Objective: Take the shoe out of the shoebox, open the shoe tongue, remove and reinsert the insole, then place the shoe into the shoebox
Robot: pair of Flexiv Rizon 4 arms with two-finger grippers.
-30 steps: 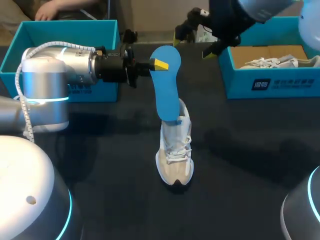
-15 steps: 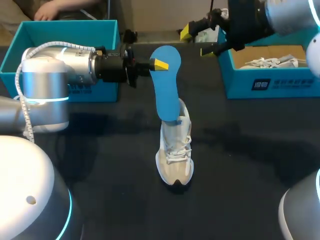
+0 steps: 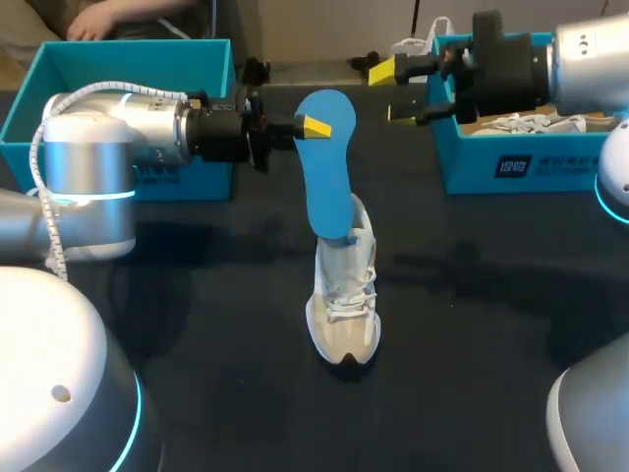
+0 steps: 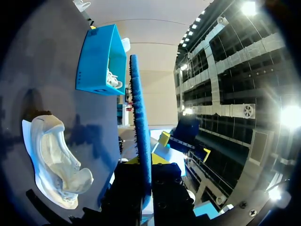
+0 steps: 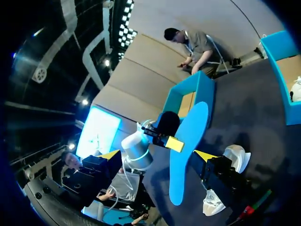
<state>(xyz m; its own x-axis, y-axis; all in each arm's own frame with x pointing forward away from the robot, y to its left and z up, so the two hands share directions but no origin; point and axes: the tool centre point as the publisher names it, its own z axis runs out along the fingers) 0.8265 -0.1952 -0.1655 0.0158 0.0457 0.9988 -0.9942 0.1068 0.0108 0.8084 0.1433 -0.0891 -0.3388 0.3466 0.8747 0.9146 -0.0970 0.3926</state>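
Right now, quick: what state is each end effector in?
Left end effector: closed on the blue insole.
Right end effector: open, holding nothing.

Dark matte table (image 3: 472,324) below me right now, plain and even all across, soft blurred shadows lying on it, either side of the middle

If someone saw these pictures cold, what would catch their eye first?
The bright blue insole, pinched upright by the left gripper, with its lower end at the white shoe in the middle of the table. Then the right gripper, open and empty, hanging beside a blue shoebox with another shoe inside.
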